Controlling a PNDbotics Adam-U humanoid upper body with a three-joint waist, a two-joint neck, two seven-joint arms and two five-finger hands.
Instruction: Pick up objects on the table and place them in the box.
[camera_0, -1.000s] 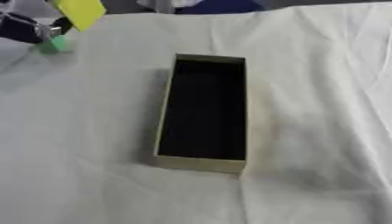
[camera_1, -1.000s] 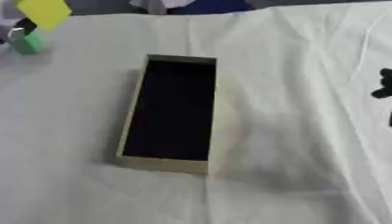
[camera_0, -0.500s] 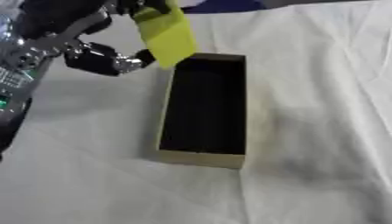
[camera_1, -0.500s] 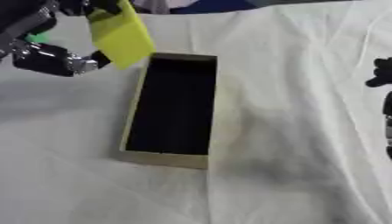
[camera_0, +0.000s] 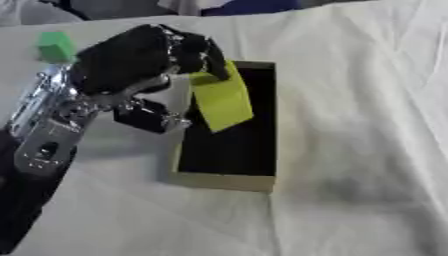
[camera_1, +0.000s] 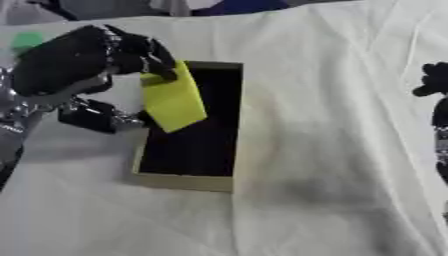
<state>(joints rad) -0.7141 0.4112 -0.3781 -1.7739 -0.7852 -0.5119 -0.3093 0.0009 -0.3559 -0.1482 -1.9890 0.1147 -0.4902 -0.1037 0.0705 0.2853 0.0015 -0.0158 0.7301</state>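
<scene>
The left robot hand (camera_0: 140, 55) pinches a chunky yellow block (camera_0: 222, 100) over the rectangular black-lined cardboard box (camera_0: 229, 180), at its 10 o'clock corner.

Left hand (camera_0: 131, 60) has carried the yellow block (camera_0: 221, 100) from the far-left corner to above the box (camera_0: 229, 180) (block tilted, pinched at its top).

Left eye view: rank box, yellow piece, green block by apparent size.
1. Box, by far the largest.
2. Yellow piece, held by the left hand over the box; it is raised nearer the camera, so it may look oversized.
3. Green block, smallest, far back on the table.
</scene>
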